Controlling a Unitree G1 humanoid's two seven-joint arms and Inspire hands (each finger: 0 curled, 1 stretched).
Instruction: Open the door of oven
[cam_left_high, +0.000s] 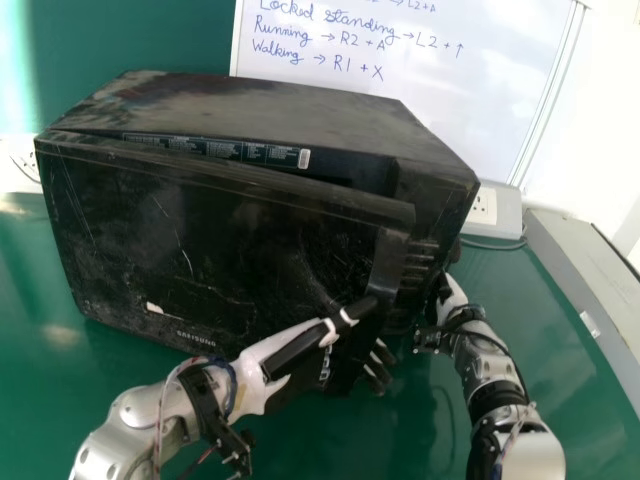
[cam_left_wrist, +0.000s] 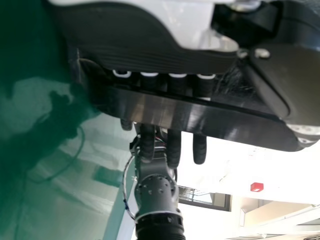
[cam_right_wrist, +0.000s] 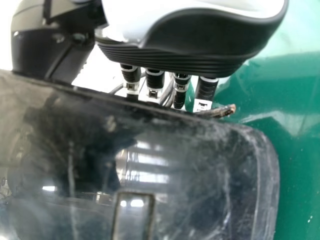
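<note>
A boxy black oven with a scuffed casing (cam_left_high: 250, 105) stands left of centre on a green tabletop (cam_left_high: 40, 300), its front toward the near side. Its flat, glossy black rectangular door (cam_left_high: 200, 240), scratched across the face, is ajar, the gap widening toward the right.

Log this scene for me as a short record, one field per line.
Appliance: boxy black oven, on a glossy green tabletop
Door: scratched black panel, ajar; gap along its top widens toward the view's right
Left hand: black and white, fingers hooked around the door's handle
Right hand: black and white, beside the oven's right side
Background: white board with blue handwriting
</note>
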